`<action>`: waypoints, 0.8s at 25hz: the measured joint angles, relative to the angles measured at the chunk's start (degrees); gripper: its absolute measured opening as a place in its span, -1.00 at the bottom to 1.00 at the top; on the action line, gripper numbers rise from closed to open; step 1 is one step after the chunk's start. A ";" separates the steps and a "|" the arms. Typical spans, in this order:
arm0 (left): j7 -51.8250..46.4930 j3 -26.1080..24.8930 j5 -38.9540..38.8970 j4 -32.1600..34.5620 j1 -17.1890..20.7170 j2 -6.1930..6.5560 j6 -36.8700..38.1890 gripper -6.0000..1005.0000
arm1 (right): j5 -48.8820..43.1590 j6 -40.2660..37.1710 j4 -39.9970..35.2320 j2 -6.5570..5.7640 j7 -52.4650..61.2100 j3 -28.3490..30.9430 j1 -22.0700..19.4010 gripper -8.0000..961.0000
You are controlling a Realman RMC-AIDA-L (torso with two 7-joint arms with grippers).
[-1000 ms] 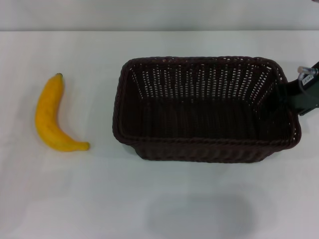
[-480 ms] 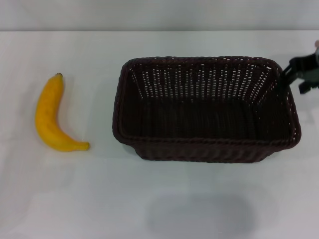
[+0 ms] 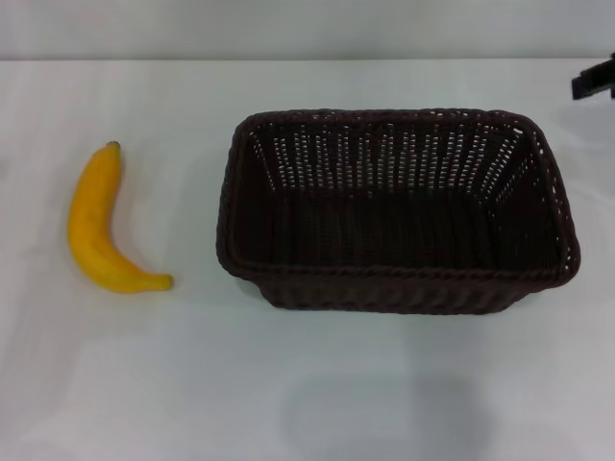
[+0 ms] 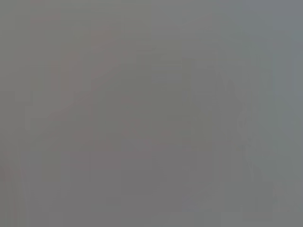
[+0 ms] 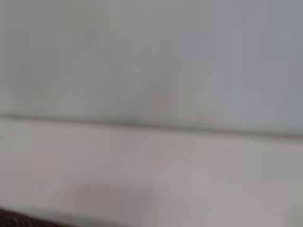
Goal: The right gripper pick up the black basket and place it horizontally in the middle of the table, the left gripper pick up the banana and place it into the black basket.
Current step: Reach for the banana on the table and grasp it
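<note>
The black basket (image 3: 399, 211) stands upright on the white table (image 3: 307, 384), long side across, a little right of the middle, and it holds nothing. A dark sliver of its rim shows in the right wrist view (image 5: 14, 222). The banana (image 3: 96, 226) lies on the table to the left of the basket, apart from it, stem tip pointing away from me. Only a small black part of the right gripper (image 3: 596, 82) shows at the far right edge, above and clear of the basket. The left gripper is out of view; its wrist view shows only plain grey.
The table's far edge meets a grey wall (image 3: 307, 29) at the back. Bare tabletop lies between banana and basket and along the front.
The right gripper has drawn back from the basket's right end, up and toward the far right edge. The basket and the banana have not moved.
</note>
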 joint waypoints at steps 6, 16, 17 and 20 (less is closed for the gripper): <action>-20.93 -0.02 11.21 10.44 2.21 -0.42 7.20 0.71 | 18.76 -15.82 4.54 -0.18 -24.72 5.49 -10.64 0.02; -74.66 -0.03 47.89 36.41 4.00 0.42 16.16 0.71 | 53.69 -16.24 35.10 -0.47 -74.26 22.52 -15.88 0.02; -80.31 -0.05 51.52 38.81 3.98 0.63 16.18 0.71 | 54.47 -15.91 37.30 -0.49 -76.70 24.11 -15.84 0.02; -96.42 0.03 63.84 46.42 3.42 1.50 15.00 0.71 | 55.68 -15.40 43.17 -0.49 -83.30 28.77 -15.69 0.02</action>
